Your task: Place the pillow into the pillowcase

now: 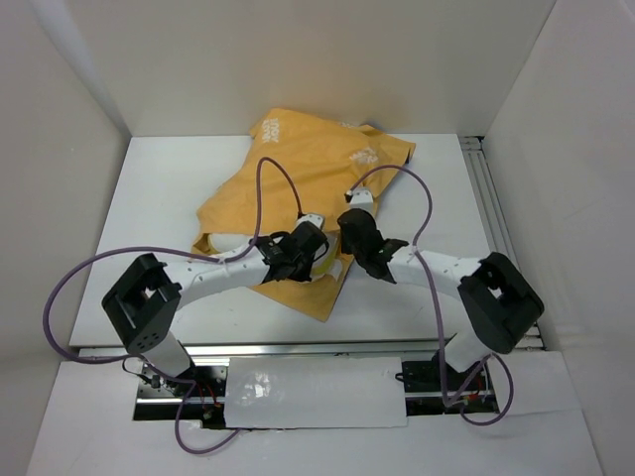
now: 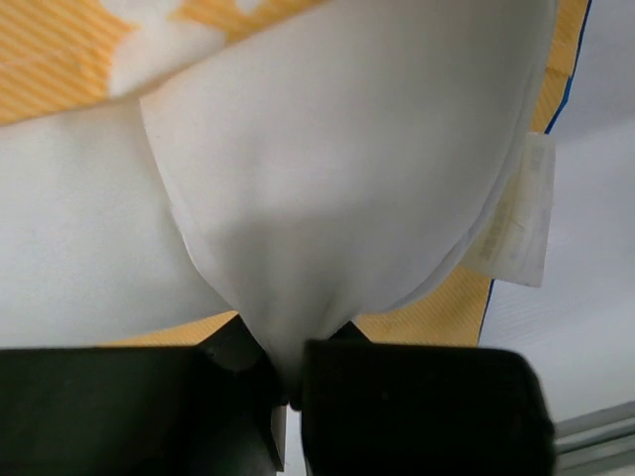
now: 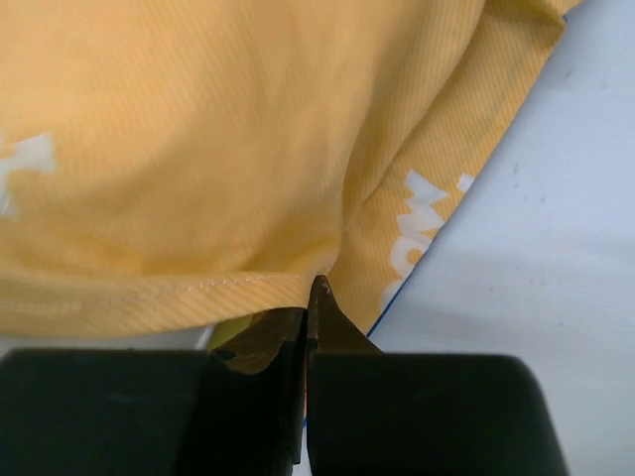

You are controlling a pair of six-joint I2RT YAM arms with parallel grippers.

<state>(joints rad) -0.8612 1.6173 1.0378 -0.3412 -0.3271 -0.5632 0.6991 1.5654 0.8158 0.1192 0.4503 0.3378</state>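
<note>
The orange-yellow pillowcase (image 1: 298, 178) lies crumpled in the middle of the table, with white lettering on top. The white pillow (image 2: 347, 169) sits mostly inside it; a small part shows at the case's left edge (image 1: 226, 243). My left gripper (image 1: 295, 260) is shut on a pinch of the pillow's white fabric at the case's near opening (image 2: 288, 372). A white care label (image 2: 516, 213) hangs at the pillow's right. My right gripper (image 1: 349, 238) is shut on the pillowcase's stitched hem (image 3: 309, 297), with orange cloth (image 3: 228, 139) stretched above it.
White walls enclose the table on three sides. A metal rail (image 1: 491, 198) runs along the right edge. Purple cables (image 1: 283, 174) loop over the pillowcase from both arms. Bare table (image 1: 159, 198) lies left of the pillowcase and also to its right (image 3: 556, 218).
</note>
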